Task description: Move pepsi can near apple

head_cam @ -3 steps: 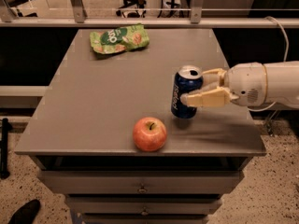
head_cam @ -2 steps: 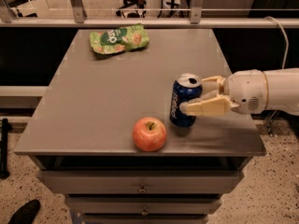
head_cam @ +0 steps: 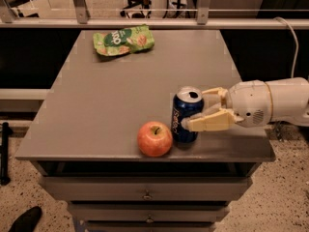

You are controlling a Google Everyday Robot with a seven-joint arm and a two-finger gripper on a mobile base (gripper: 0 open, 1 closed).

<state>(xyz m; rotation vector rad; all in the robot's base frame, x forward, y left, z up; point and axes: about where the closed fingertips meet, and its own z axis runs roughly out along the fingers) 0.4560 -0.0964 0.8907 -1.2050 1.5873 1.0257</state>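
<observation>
A green snack bag (head_cam: 123,40) lies at the far left of the grey tabletop (head_cam: 111,95). Near the front edge sits the apple (head_cam: 154,139), and the pepsi can (head_cam: 181,122) stands upright just beside it on the right. The tool (head_cam: 195,109) reaches in from the right, its 2 fingers opening at the can's sides.

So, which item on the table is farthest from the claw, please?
The green snack bag, far edge; the claw is letting go of the pepsi can by the apple.
</observation>
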